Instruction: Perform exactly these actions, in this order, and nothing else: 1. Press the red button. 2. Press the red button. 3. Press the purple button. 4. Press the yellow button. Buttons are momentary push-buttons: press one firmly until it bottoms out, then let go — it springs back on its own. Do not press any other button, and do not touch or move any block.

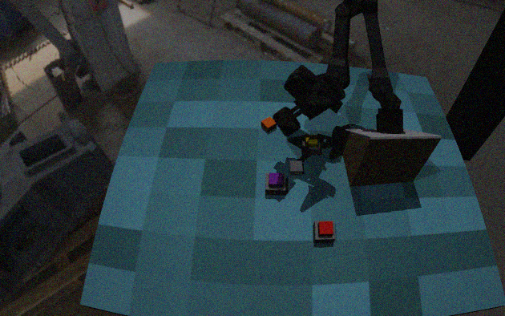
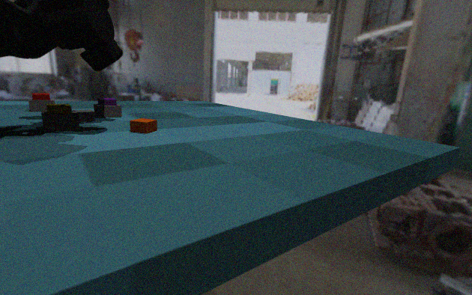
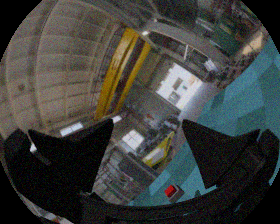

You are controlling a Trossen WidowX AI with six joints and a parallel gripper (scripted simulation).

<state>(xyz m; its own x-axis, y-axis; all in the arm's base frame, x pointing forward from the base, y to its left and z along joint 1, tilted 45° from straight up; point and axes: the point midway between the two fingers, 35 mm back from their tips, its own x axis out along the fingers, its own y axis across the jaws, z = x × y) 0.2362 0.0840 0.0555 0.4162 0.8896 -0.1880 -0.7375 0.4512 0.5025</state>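
The red button (image 1: 325, 228) (image 2: 40, 96) (image 3: 170, 190) stands on its grey base towards the front of the table. The purple button (image 1: 276, 179) (image 2: 107, 101) stands left of and behind it in the top view. The yellow button (image 1: 312, 141) (image 2: 58, 108) is in shadow farther back, partly hidden by the fingers in the top view. All three caps look raised. My gripper (image 1: 311, 138) (image 3: 148, 122) is open and empty, its fingers wide apart. It hangs above the table, tilted forward, and overlaps the yellow button in the top view; it touches no button.
An orange block (image 1: 268, 123) (image 2: 143, 126) lies left of the yellow button in the top view. A small grey block (image 1: 296, 165) lies between the yellow and purple buttons. A tall brown panel-like box (image 1: 385, 160) stands to the right, near the arm's base.
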